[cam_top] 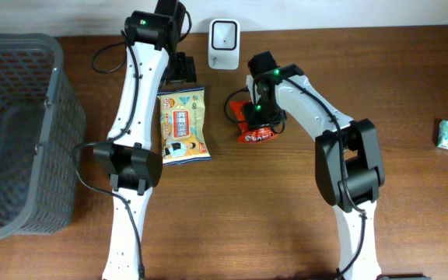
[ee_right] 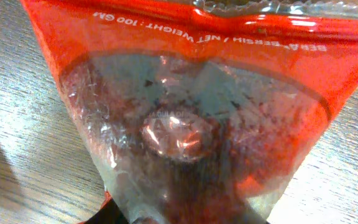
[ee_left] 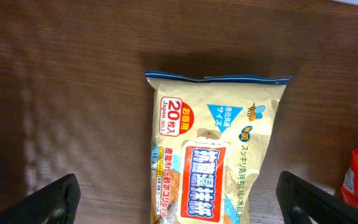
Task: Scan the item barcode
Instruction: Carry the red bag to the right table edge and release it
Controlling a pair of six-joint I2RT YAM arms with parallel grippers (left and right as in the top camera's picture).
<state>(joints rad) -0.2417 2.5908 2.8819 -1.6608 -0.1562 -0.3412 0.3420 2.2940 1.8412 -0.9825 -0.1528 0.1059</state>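
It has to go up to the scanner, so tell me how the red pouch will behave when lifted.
The red pouch is thin, crinkled film, so it will probably sag rather than hold its shape. Its glossy surface looks slippery. Loose pieces show through the clear window, so it is likely light, with contents that may shift.

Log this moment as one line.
left gripper open above yellow wipes pack | right gripper over red packet, grip unclear | scanner: no item presented
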